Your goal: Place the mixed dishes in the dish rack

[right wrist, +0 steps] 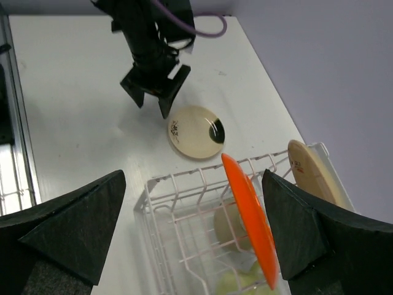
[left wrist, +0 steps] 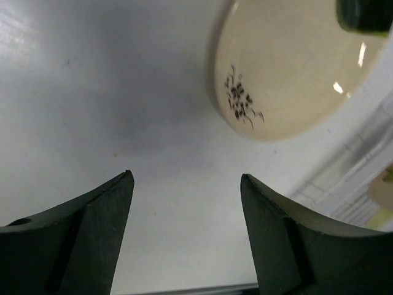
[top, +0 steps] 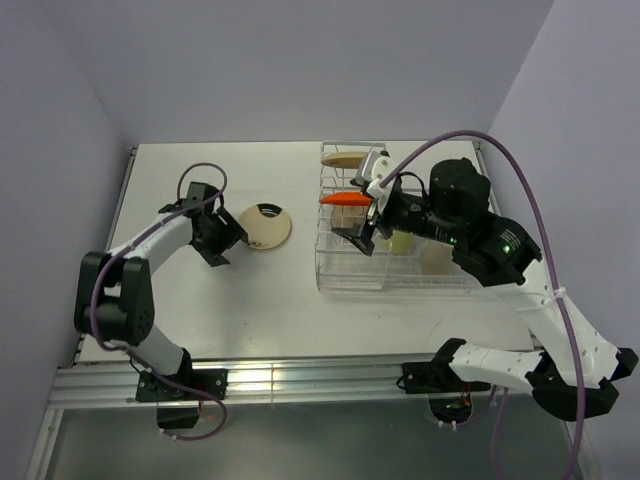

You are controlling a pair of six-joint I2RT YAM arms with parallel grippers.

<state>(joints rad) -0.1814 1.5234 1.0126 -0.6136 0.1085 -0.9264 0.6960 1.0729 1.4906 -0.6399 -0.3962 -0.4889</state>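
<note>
The dish rack [top: 345,272] stands at the right of the table. An orange plate [top: 345,199] stands upright in its slots, and a tan plate [top: 345,158] stands at the far end. A pale yellow-green cup [top: 400,240] and an off-white piece [top: 436,258] lie in the basket. A cream-yellow saucer [top: 265,226] lies flat on the table. My right gripper [top: 362,202] hovers open over the rack [right wrist: 178,203]; the orange plate [right wrist: 249,215] stands between its jaws, near the right finger. My left gripper [top: 228,247] is open and empty, just left of the saucer [left wrist: 288,74].
In the right wrist view a tan cup [right wrist: 227,230] and the yellow-green cup [right wrist: 236,283] show through the wires, and the left gripper [right wrist: 153,92] hangs beside the saucer [right wrist: 193,132]. Walls close off the back and both sides. A metal rail [top: 300,375] runs along the near edge.
</note>
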